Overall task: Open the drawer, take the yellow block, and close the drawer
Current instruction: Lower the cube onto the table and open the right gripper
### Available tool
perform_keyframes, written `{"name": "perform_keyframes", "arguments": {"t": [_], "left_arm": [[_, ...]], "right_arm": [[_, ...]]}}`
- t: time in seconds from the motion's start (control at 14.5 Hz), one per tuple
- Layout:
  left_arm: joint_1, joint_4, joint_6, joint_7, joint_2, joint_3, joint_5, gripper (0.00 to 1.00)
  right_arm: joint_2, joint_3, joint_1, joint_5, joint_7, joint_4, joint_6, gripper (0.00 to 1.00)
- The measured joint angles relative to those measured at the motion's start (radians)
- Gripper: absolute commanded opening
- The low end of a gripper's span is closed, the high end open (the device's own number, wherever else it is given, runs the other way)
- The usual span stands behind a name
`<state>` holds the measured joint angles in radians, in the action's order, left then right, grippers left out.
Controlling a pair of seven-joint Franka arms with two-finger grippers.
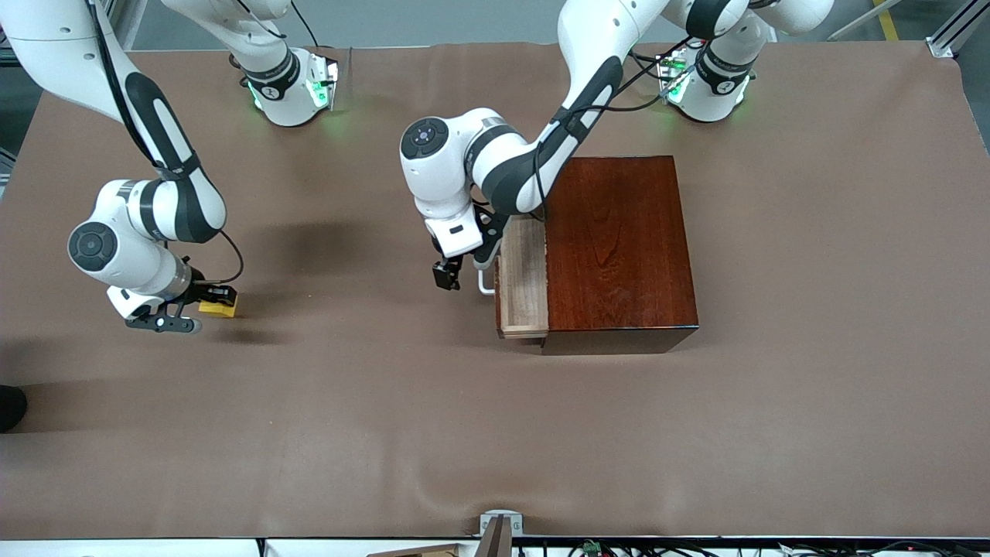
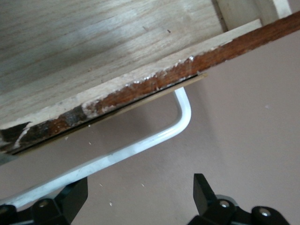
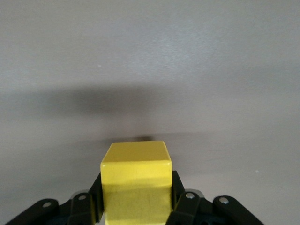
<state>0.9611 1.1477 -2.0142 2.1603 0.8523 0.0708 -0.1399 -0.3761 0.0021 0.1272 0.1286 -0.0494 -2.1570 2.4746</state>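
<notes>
The drawer [image 1: 524,278] stands pulled partway out of the glossy mahogany box [image 1: 619,247], its pale tray [image 2: 93,42] bare where it shows. My left gripper [image 1: 447,275] is open beside the white handle [image 1: 486,285]. In the left wrist view that gripper [image 2: 138,199] sits just short of the handle [image 2: 180,126], which crosses in front of one finger [image 2: 70,199]; nothing is between the fingers. Toward the right arm's end of the table, my right gripper [image 1: 216,298] is shut on the yellow block [image 1: 219,309], low over the mat. The right wrist view shows the block [image 3: 136,173] clamped between both fingers.
A brown mat [image 1: 495,433] covers the whole table. A dark object [image 1: 9,406] pokes in at the table's edge at the right arm's end. A small metal bracket [image 1: 500,524] sits at the edge nearest the front camera.
</notes>
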Motion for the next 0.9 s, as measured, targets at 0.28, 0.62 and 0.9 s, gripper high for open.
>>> {"name": "perform_keyframes", "arguments": {"t": [0.28, 0.62, 0.9], "left_arm": [[-0.004, -0.007, 0.092, 0.0, 0.0, 0.009, -0.001, 1.0], [-0.011, -0.005, 0.231, 0.0, 0.0, 0.018, -0.004, 1.0], [-0.013, -0.001, 0.282, 0.0, 0.0, 0.021, -0.005, 1.0]], "right_arm": [[-0.018, 0.0, 0.017, 0.011, 0.005, -0.027, 0.063, 0.15], [-0.032, 0.0, 0.017, 0.011, 0.005, -0.034, 0.079, 1.0], [-0.032, 0.001, 0.017, 0.011, 0.005, -0.03, 0.074, 1.0]]}}
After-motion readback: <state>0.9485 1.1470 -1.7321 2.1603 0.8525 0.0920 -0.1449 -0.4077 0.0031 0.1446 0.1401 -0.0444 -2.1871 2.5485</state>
